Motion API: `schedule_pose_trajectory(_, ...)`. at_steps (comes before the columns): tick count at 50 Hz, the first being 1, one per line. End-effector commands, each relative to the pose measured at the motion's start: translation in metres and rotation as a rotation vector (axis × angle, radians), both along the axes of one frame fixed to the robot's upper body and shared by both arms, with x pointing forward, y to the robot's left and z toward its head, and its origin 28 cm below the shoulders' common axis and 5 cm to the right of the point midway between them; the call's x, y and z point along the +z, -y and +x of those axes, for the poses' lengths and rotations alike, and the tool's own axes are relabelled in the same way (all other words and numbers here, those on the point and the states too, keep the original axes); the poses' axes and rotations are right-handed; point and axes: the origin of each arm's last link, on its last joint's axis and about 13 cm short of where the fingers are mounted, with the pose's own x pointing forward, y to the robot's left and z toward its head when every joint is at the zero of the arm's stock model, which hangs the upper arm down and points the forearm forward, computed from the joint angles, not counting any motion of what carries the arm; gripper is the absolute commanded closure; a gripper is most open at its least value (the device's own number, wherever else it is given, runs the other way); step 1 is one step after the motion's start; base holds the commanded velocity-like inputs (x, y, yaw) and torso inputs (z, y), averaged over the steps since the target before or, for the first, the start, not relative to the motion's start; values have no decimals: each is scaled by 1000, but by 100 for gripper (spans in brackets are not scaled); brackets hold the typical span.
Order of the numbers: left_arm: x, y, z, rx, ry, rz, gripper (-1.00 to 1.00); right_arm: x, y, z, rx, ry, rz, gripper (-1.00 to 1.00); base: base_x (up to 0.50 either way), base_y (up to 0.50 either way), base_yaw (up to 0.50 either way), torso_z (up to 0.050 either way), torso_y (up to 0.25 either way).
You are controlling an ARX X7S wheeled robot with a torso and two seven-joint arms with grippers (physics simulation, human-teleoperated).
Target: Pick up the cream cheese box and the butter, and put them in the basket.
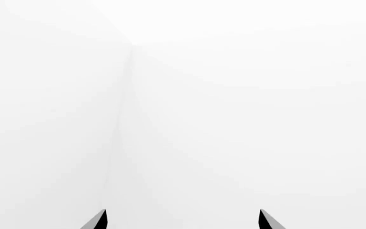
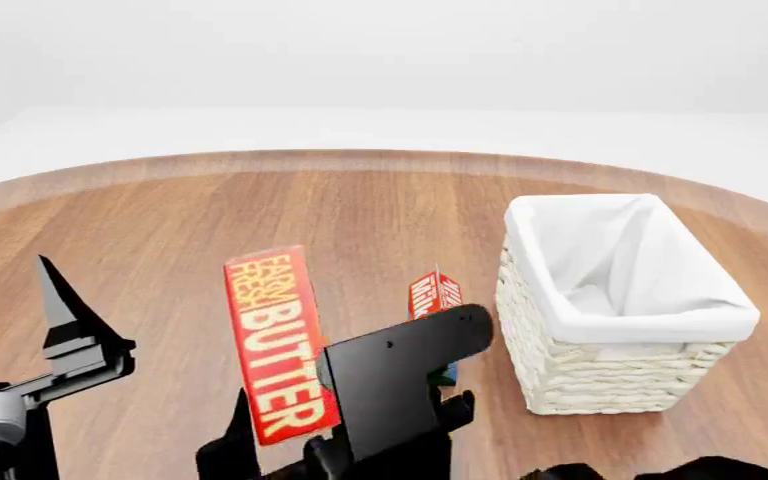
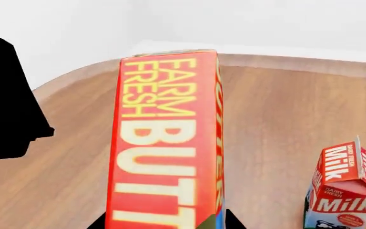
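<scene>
Right gripper (image 2: 307, 440) is clamped low on the butter (image 2: 277, 340); stiff light box, may pivot. Basket (image 2: 598, 375) sits at 3 o'clock. Left gripper (image 1: 181, 220) spread, empty.

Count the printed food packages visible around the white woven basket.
2: the red-orange rectangular butter box in the right gripper, and a red milk carton behind that arm; others may be hidden.
</scene>
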Motion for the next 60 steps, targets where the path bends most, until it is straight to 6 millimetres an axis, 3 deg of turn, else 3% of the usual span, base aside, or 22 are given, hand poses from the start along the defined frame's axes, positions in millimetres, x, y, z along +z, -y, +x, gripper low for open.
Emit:
schedule_pose_trajectory(1, 2, 0, -1, 2, 4, 1, -100, 43, 24, 7, -109, 159, 97, 100, 0, 0, 0, 0, 0)
schedule_pose_trajectory(25, 3, 1, 0, -2, 4, 6, -100, 103, 84, 18, -372, 430, 8, 100, 0, 0, 0, 0, 1)
schedule_pose_trajectory(49, 7, 2, -1, 1, 9, 11, -100, 108, 163, 46, -689, 393, -169, 100, 0, 0, 0, 0, 1)
schedule_pose_trajectory(60, 6, 3, -1, -2, 6, 15, -100, 136, 191, 67, -681, 387, -299, 100, 0, 0, 0, 1, 1)
